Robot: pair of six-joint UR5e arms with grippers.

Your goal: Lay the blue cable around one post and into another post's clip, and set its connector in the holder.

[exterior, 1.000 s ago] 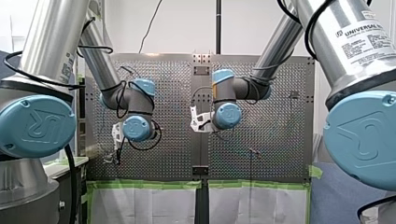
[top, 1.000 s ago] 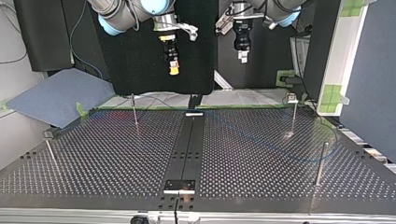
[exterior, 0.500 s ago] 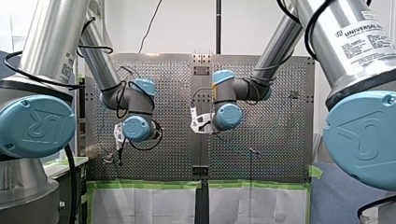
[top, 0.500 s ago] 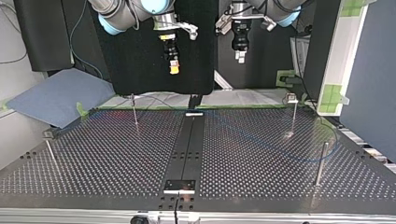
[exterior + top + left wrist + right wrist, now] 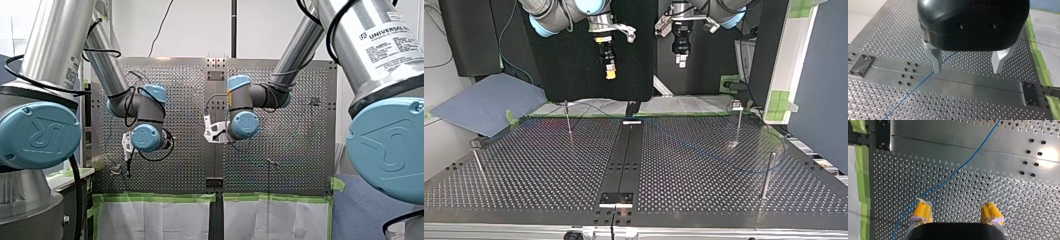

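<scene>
The blue cable (image 5: 958, 170) lies loose on the perforated desk (image 5: 524, 170). It crosses the desk's plain middle strip (image 5: 968, 83) and curves out near a thin post (image 5: 768, 172) at the top view's right. My left claw (image 5: 968, 66) hangs above it, metal fingers (image 5: 936, 60) spread and empty. My right claw (image 5: 956, 212) hovers with its yellow pads (image 5: 921, 211) apart, also empty, and the cable runs below beside one pad.

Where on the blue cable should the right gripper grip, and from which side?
Probably the straight run of the blue cable lying flat on the perforated table, ahead of my right gripper. Come straight down from above, jaws turned to straddle it crosswise: it is thin, lies diagonally to the open jaws, with bare table either side.
</scene>
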